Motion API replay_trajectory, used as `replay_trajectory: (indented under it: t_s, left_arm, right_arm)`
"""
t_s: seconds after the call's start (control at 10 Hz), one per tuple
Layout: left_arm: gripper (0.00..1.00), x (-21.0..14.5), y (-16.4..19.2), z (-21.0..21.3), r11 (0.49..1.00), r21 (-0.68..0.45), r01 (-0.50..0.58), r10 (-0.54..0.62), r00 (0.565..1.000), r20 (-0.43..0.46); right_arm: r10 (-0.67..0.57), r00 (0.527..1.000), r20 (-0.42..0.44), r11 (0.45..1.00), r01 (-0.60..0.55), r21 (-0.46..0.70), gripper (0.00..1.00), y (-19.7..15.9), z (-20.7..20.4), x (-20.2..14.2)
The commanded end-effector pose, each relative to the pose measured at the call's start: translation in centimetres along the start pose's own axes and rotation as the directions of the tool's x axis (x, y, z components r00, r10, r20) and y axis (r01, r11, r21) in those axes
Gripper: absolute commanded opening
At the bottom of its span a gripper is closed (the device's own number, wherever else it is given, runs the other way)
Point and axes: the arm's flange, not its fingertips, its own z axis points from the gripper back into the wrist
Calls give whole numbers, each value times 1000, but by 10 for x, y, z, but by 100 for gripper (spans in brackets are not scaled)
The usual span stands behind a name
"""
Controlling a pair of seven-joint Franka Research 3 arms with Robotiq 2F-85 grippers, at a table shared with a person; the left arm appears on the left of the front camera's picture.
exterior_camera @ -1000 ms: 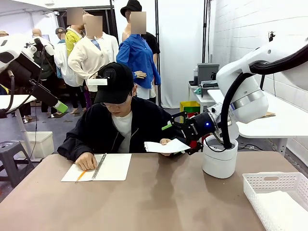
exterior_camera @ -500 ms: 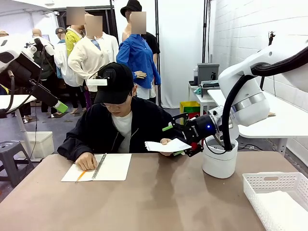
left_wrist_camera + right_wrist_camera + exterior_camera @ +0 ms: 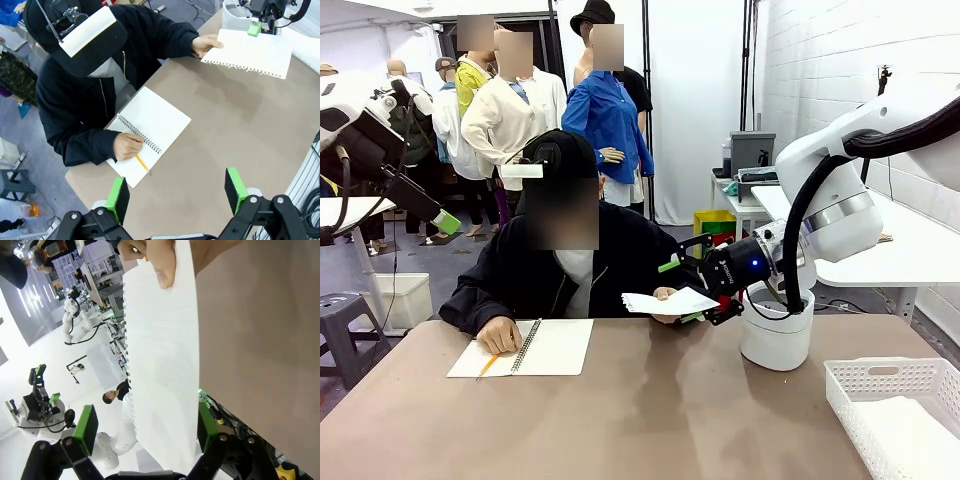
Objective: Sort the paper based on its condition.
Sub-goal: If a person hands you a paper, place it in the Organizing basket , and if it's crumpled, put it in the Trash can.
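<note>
Nearest the robot, the left gripper [image 3: 176, 194] hangs high over the table [image 3: 670, 430] with its jaws wide and nothing in them. There's a white basket [image 3: 880, 368] at the near right corner. Further across, a person's hand [image 3: 500, 335] is resting on an open notebook [image 3: 555, 347]. At the far edge the other hand [image 3: 663, 294] holds out a sheet of paper [image 3: 672, 302], and it looks flat and uncrumpled as far as I can tell. The right gripper [image 3: 682, 292] straddles it, pads wide on either side, not clamped. So it looks like the handover step. Next I'd guess it pinches the sheet, lets the hand release it, then carries it to the good pile, maybe the basket.
</note>
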Motion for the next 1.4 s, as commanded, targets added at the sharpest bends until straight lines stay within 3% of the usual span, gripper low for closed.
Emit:
replay_trajectory:
  t_s: [0.0,0.3,1.3]
  left_arm:
    - [100,-1,0,0,1000,7,-2,2,1000,-9]
    - [100,-1,0,0,1000,7,-2,2,1000,-9]
    - [100,-1,0,0,1000,7,-2,2,1000,-9]
  right_arm:
    - [-10,1000,9,1000,10,-4,62,0,1,0]
    - [-20,1000,5,1000,20,-8,3,0,2,0]
    - [-20,1000,-16,1000,19,-13,0,1,3,-1]
